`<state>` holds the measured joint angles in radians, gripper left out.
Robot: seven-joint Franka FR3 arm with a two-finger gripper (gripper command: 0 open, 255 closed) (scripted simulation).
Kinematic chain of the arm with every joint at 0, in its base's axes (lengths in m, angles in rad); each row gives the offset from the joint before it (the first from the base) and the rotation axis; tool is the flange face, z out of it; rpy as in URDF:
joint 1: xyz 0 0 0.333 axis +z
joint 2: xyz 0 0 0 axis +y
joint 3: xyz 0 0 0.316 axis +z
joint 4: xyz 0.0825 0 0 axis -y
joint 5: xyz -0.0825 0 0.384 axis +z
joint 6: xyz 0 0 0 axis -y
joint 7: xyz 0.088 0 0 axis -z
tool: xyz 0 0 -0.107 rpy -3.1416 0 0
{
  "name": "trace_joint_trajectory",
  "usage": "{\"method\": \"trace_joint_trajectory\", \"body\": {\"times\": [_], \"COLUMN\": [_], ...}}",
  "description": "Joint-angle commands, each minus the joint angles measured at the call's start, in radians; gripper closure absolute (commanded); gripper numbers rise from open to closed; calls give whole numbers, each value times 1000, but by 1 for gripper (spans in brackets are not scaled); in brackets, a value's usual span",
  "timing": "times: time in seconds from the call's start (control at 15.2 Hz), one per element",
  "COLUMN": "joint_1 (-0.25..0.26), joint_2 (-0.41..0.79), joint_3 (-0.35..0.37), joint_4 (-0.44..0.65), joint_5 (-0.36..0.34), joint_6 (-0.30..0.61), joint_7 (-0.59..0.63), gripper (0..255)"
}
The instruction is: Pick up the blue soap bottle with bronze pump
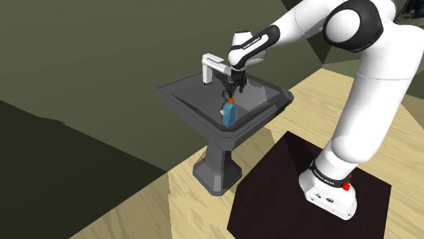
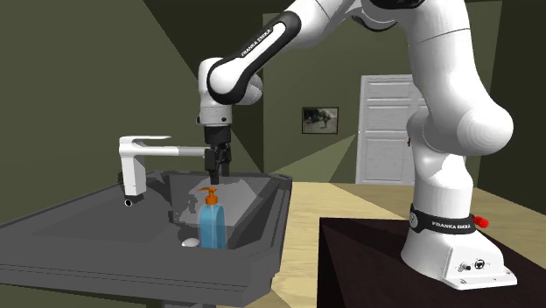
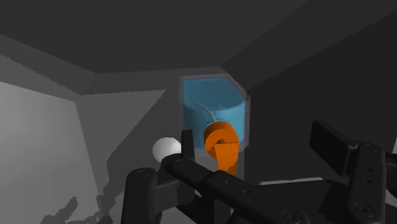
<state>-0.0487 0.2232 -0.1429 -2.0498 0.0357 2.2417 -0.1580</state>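
While my tool [image 3: 256,139] hangs released, fingers apart, just above the blue soap bottle [image 2: 212,226], the bottle stands upright inside the dark sink [image 2: 262,254], with a white faucet [image 2: 140,162] on the rim. Its orange pump [image 3: 221,143] sits close to one finger, not centred between them. Descending like this, I judge I could strike the pump and tip the bottle, or pinch only the pump.

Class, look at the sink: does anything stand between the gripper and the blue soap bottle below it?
Nothing visible does. The open gripper hangs above the blue soap bottle with open air between; the white faucet stands aside, at the second exterior view's left.
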Motion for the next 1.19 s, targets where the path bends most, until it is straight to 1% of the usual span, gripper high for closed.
{"method": "trace_joint_trajectory", "body": {"times": [0.0,0.07,0.13,0.59,0.73,0.79,1.12], "joint_1": [-11,-17,-19,-24,-24,-24,-25], "joint_2": [79,118,131,195,195,194,194], "joint_3": [0,1,2,8,8,8,8], "joint_4": [75,111,123,104,104,104,104], "joint_5": [17,25,27,40,40,40,40], "joint_6": [7,12,13,95,95,95,95], "joint_7": [-17,-24,-26,-34,-34,-35,-35], "gripper": [0,0,0,0,0,255,255]}}
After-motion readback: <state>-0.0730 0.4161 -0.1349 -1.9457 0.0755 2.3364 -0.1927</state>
